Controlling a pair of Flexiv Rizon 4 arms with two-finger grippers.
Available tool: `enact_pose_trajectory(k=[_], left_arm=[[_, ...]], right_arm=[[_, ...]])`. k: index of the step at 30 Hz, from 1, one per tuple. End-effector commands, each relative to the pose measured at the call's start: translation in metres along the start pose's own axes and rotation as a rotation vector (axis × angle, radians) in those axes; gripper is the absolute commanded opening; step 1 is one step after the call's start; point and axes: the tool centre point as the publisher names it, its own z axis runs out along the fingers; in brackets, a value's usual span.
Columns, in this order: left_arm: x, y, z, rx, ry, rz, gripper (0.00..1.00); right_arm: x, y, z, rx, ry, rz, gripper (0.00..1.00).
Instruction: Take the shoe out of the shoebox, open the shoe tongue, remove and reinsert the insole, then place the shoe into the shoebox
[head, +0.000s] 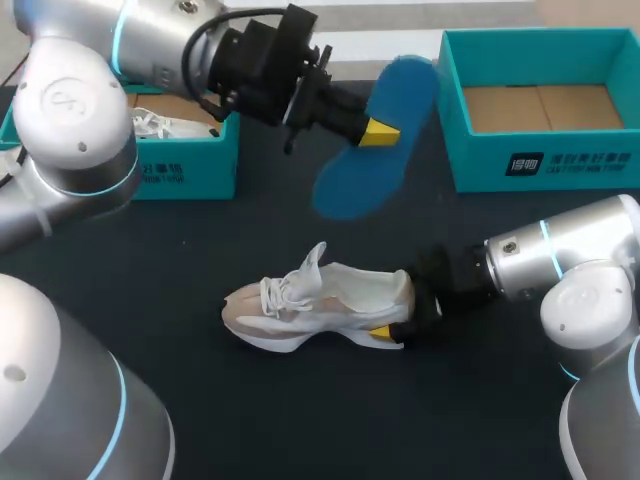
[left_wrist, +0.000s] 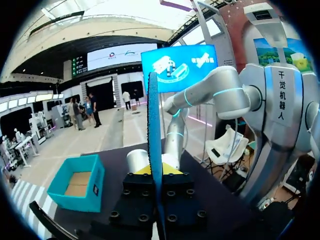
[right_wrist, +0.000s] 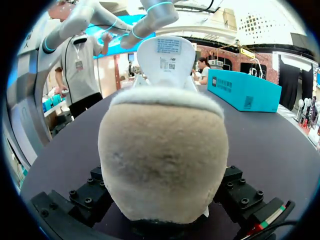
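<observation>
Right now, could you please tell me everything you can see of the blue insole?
The insole is a thin, flat, foot-shaped blue sheet, foam-like in look. The left gripper pinches it near mid-length from both faces and holds it tilted in the air, above the table. The left wrist view shows it edge-on. Nothing else touches it; the shoe stands below, apart.

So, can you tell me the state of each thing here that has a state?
shoe: out of its box, upright, tongue raised
insole: out of the shoe, held in the air
left gripper: shut on the insole
right gripper: shut on the shoe at its heel
right box: open, empty
left box: open, second shoe inside
</observation>
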Motion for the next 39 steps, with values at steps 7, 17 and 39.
enact_pose_trajectory(k=[7, 17, 39], left_arm=[[0.016, -0.021, -0.008, 0.387, 0.005, -0.242, 0.0], [0.016, -0.037, -0.007, 0.598, 0.063, -0.372, 0.0], [0.033, -0.065, -0.022, 0.622, -0.096, -0.756, 0.0]], right_arm=[[0.0, -0.002, 0.002, 0.004, -0.002, 0.001, 0.0], [0.0, -0.002, 0.002, 0.004, -0.002, 0.001, 0.0], [0.0, -0.002, 0.002, 0.004, -0.002, 0.001, 0.0]])
